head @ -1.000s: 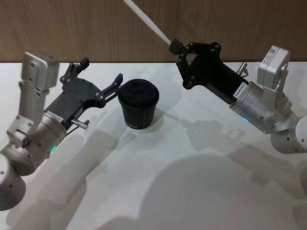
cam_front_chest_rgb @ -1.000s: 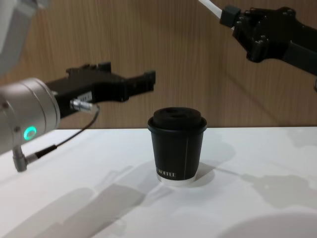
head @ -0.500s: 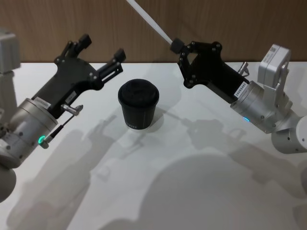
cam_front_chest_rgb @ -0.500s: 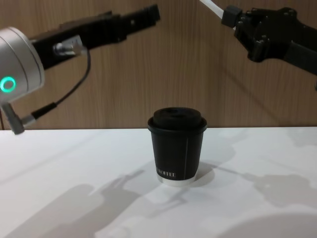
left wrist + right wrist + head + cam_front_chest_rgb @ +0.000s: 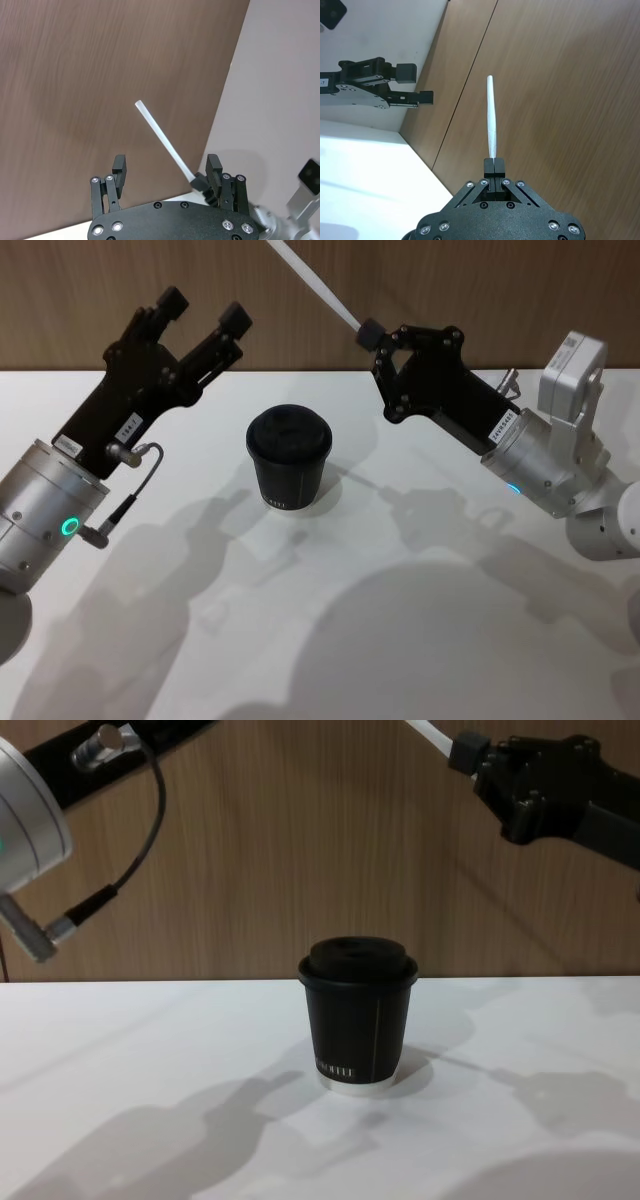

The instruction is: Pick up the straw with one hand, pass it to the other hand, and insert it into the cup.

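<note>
Two aloft | right claw (image 5: 366, 335) pinching straw (image 5: 312, 282) | left claw (image 5: 205, 308) spread | cup (image 5: 288, 470) apart below

The black two-finger right end effector (image 5: 493, 165) pinches one end of the thin straight white straw (image 5: 491, 117) between closed fingertips; the straw points away across the brown wood-grain wall panel (image 5: 560, 75). Farther off, the black left end effector (image 5: 415, 85) shows against the pale grey wall, fingers apart, clear of the straw
</note>
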